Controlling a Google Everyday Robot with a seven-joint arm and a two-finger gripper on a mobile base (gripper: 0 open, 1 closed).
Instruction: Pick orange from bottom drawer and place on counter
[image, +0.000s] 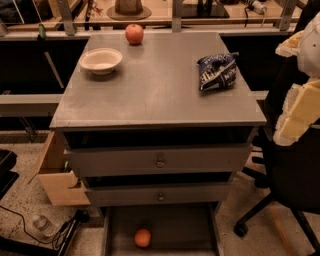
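Note:
The orange (142, 238) lies on the flat floor of the bottom drawer (175, 225), which is pulled open at the foot of the cabinet. The fruit sits left of the drawer's middle, near the bottom edge of the view. The counter (160, 95) is the cabinet's broad grey top, above the two shut knobbed drawers. My gripper is in view. Pale white and cream parts (300, 107) show at the right edge, and they belong to my arm.
On the counter stand a white bowl (101, 60) at the back left, a reddish apple (134, 33) at the back edge and a dark blue chip bag (216, 71) at the right. A black office chair (292, 185) stands right of the cabinet. A cardboard box (57, 175) and cables (60, 232) lie at the left.

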